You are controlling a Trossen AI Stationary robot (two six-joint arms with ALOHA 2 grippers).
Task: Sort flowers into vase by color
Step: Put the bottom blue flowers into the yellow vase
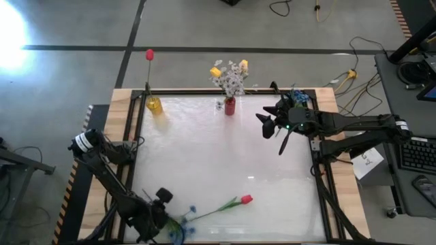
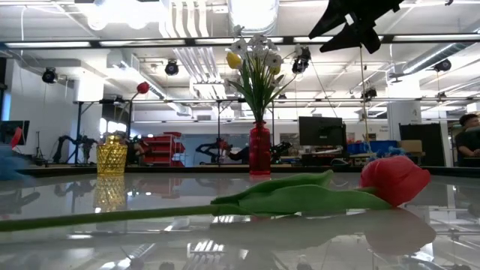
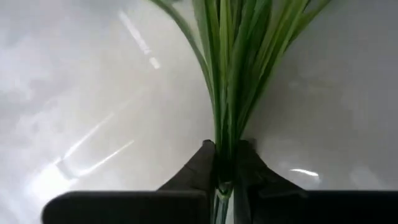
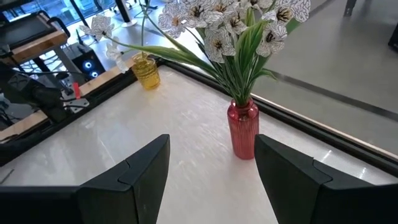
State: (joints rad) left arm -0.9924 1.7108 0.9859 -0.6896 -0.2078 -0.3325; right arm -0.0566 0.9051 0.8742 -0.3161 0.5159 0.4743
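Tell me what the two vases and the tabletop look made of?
Red vase: likely tinted glass or clear plastic, ribbed and glossy, with light showing through it. Yellow vase: similar translucent glass or plastic with a faceted pattern. Tabletop: a smooth white glossy sheet, maybe laminate or acrylic; it mirrors the ceiling lights.

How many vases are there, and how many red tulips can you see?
Vases: 2, a yellow vase and a red vase.
Red tulips: 2, one standing in the yellow vase and one lying on the table.
Total: 4
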